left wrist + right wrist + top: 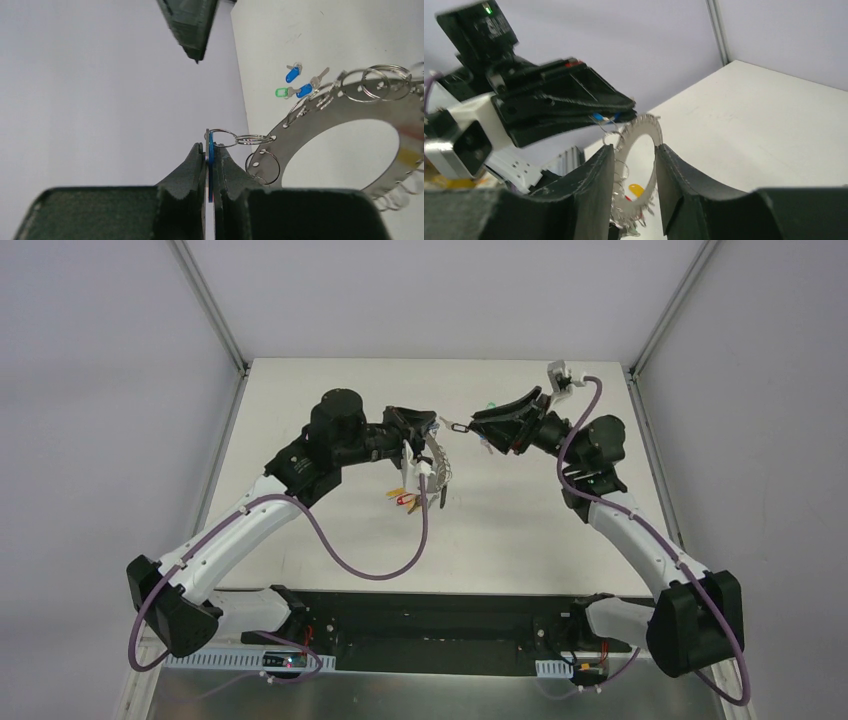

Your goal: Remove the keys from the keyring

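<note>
The left claw (210, 146) is clenching a blue-tagged key (210, 172) with the keyring (345, 107) dangling from it, while the right claw (634, 147) is gaping empty

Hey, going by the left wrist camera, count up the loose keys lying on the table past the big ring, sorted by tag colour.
blue-tagged keys: 2
green-tagged key: 1
Total: 3
</note>
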`<state>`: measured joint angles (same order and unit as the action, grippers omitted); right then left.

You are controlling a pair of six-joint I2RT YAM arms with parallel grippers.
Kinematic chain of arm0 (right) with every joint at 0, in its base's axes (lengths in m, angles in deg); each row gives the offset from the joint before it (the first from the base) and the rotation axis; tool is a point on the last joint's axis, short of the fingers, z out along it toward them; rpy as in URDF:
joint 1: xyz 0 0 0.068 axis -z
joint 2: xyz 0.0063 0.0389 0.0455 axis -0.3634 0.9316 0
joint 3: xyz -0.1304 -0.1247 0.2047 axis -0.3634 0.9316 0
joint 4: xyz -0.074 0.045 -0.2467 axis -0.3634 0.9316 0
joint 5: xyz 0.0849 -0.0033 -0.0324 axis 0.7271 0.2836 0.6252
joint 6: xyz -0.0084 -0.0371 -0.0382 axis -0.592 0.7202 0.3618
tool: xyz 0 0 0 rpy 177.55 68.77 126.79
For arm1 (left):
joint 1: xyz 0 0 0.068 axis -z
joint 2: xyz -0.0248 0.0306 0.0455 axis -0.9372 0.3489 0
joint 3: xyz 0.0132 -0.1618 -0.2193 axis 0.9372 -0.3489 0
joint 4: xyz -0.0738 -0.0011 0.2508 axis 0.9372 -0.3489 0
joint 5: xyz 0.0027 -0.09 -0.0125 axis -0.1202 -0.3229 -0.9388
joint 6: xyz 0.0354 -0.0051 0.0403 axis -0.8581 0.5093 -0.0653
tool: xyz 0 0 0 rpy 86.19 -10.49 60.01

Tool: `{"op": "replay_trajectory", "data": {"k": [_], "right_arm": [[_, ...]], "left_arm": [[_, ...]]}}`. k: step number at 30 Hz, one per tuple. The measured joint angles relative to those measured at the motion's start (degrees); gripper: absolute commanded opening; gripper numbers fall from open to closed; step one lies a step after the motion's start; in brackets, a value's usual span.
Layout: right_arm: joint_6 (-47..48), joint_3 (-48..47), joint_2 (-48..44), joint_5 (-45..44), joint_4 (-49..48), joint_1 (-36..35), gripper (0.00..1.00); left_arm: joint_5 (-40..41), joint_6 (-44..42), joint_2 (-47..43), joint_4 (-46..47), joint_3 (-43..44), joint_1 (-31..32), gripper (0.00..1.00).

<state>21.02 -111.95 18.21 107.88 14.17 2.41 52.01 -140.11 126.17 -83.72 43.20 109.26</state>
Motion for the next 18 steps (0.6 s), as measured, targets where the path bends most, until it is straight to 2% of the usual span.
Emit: {"op": "replay_trajectory", "data": {"k": [4, 9, 18], "right_arm": [[12.48, 0.00, -1.16, 2.12, 5.79, -1.07, 0.46], [25.40, -0.07, -1.14, 3.91, 11.26, -2.78, 0.41], [34.99, -3.10, 0.81, 4.48, 14.16, -6.75, 0.36]], "left_arm": [[-1.22, 0.48, -1.84, -0.42, 0.00, 0.00, 0.00], [-2.75, 0.55, -2.34, -0.76, 0.00, 0.00, 0.00], [-4.42, 0.52, -2.32, -1.97, 0.00, 0.00, 0.00]]}}
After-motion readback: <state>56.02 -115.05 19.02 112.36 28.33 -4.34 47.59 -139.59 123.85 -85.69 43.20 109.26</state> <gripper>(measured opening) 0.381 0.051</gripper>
